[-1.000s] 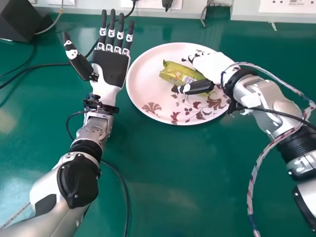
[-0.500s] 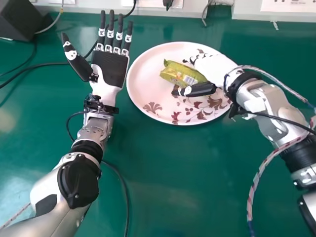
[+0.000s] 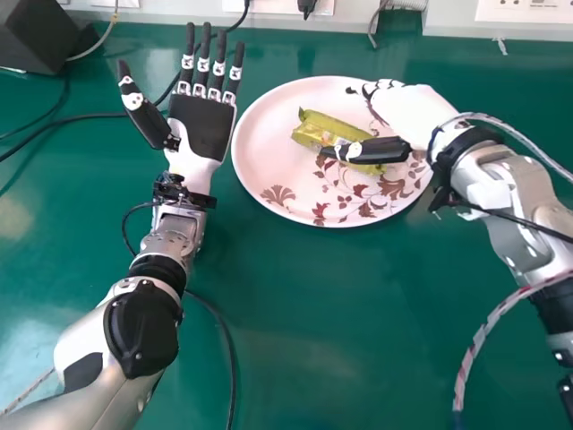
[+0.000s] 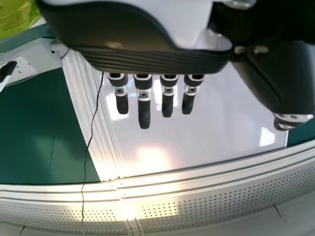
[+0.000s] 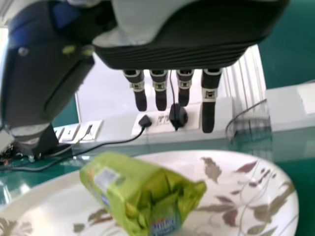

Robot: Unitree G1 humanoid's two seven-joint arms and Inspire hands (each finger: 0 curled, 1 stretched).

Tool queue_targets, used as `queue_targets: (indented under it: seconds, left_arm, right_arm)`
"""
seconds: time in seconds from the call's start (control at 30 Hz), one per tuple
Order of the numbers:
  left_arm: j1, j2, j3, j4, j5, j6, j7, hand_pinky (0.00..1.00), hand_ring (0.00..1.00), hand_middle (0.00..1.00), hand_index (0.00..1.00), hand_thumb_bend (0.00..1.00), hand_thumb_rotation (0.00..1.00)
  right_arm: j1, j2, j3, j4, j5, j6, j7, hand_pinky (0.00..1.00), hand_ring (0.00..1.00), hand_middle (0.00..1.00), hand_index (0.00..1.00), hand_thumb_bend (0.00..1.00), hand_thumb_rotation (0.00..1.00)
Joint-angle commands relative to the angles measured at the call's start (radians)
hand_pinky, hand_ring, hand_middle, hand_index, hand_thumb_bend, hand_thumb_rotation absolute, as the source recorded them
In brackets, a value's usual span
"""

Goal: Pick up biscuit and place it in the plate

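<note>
Green tabletop [image 3: 295, 313] fills most of the head view, running up to a pale wall strip [image 3: 188, 16] along the top edge. The patterned plate [image 3: 260, 166] sits at upper centre, and the biscuit packet [image 3: 313, 130] already lies on it, slightly tilted across its middle. Over the plate's right side is the right hand [image 3: 412, 112], its fingers [image 5: 208, 118] straight and spread wide, gripping nothing; its thumb [image 3: 372, 150] crosses over the packet's near end, though whether it touches cannot be told. The left hand [image 3: 201, 125], at upper left, lies idle, palm up and fingers extended.

The step in hand looks like the end of the release. Next, the right hand should clear the plate without its thumb dragging the packet.
</note>
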Motion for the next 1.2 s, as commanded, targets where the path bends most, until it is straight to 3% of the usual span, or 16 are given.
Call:
queue_targets:
  seconds: [0.0, 0.7, 0.9, 0.97, 1.17]
  left_arm:
    - [0.015, -0.010, -0.010, 0.009, 0.015, -0.005, 0.013, 0.95, 0.89, 0.99, 1.00, 0.85, 0.43]
    - [0.012, -0.032, -0.015, 0.016, 0.049, -0.010, 0.048, 0.91, 0.93, 1.00, 1.00, 0.87, 0.48]
    - [0.013, -0.031, -0.014, 0.018, 0.056, -0.005, 0.052, 0.92, 0.94, 1.00, 1.00, 0.87, 0.55]
    - [0.014, -0.031, -0.009, 0.019, 0.056, 0.001, 0.052, 0.90, 0.94, 1.00, 1.00, 0.88, 0.56]
    - [0.019, -0.032, -0.010, 0.017, 0.062, -0.009, 0.062, 0.67, 0.87, 0.98, 1.00, 0.88, 0.53]
  right_arm:
    - [0.035, -0.015, -0.030, -0.055, 0.018, 0.014, 0.010, 0.71, 0.93, 1.00, 1.00, 1.00, 0.57]
    - [0.203, 0.040, -0.182, -0.386, 0.123, 0.100, 0.013, 0.72, 0.89, 1.00, 1.00, 1.00, 0.54]
    - [0.232, 0.076, -0.220, -0.447, 0.186, 0.109, 0.006, 0.71, 0.87, 1.00, 1.00, 1.00, 0.52]
    - [0.243, 0.097, -0.234, -0.460, 0.217, 0.105, -0.007, 0.71, 0.87, 1.00, 1.00, 1.00, 0.50]
    - [0.267, 0.152, -0.267, -0.508, 0.300, 0.110, -0.035, 0.71, 0.86, 1.00, 1.00, 1.00, 0.49]
